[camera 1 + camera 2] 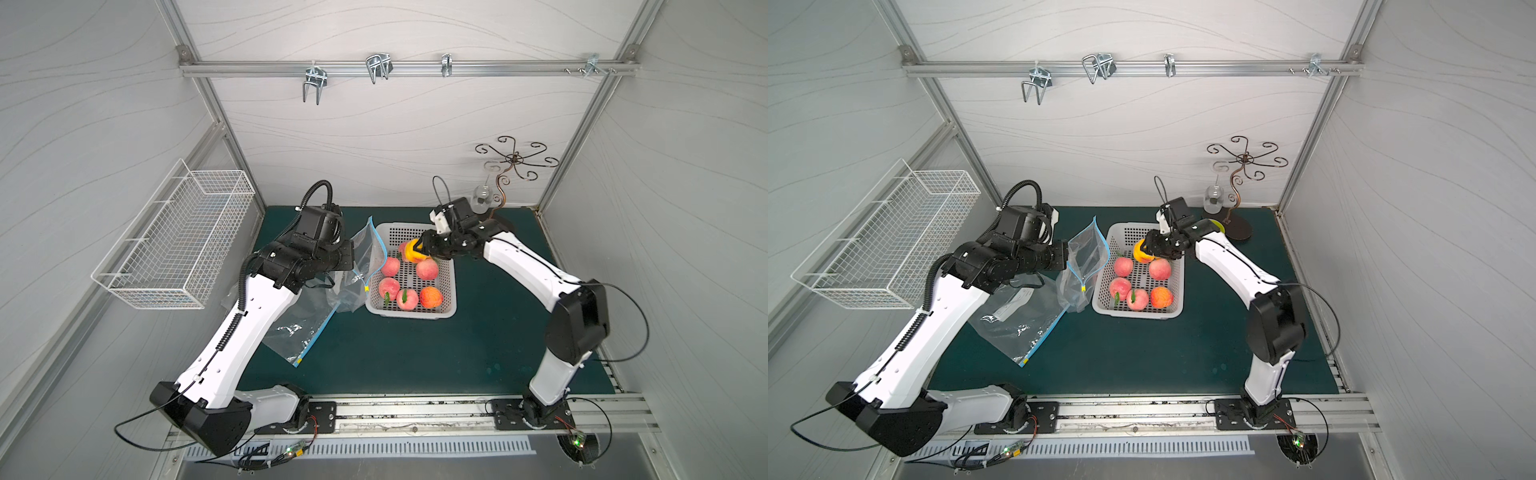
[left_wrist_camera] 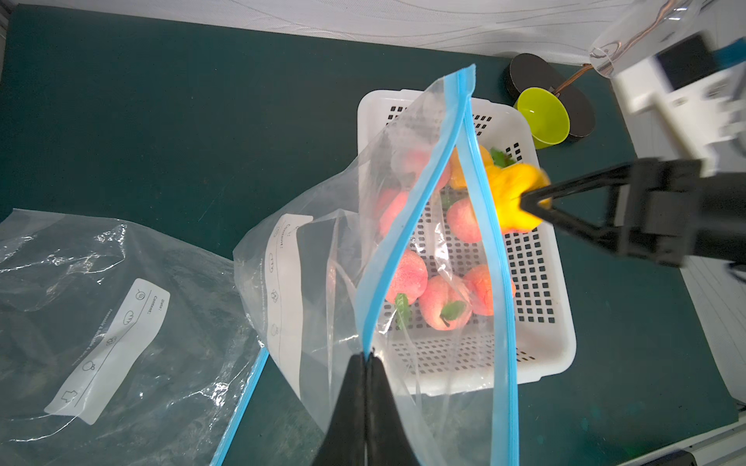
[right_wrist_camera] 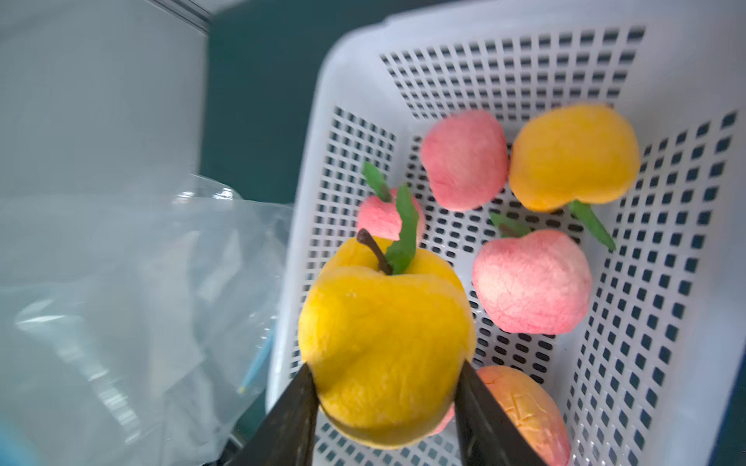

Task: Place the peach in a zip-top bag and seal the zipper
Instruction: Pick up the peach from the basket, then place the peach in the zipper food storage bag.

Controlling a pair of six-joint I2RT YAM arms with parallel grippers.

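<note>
Right gripper [image 3: 385, 365] has its two black fingers clamped on either flank of the yellow peach [image 3: 383, 331], stem and green leaf pointing away from the wrist. In both top views that yellow peach [image 1: 413, 251] sits over the 12 o'clock end of the white perforated basket [image 1: 411, 312]. It looks to be hanging clear of the basket floor, though the angle makes that hard to call. Pink peaches [image 1: 390, 266] lie scattered below it, with a second yellow one [image 3: 573, 157] deeper in the basket. Over at the basket's 9 o'clock side, the left gripper [image 2: 368, 357] is pressed tight together, pinching one blue zipper strip [image 2: 403, 226] of the zip-top bag [image 2: 306, 282] and holding it upright. Its mouth gapes wide, the two blue strips well apart, and the peach is outside the bag, near its opening. A spare bag [image 1: 299, 328] lies flat on the green mat [image 1: 415, 357] at 8 o'clock from the basket.
</note>
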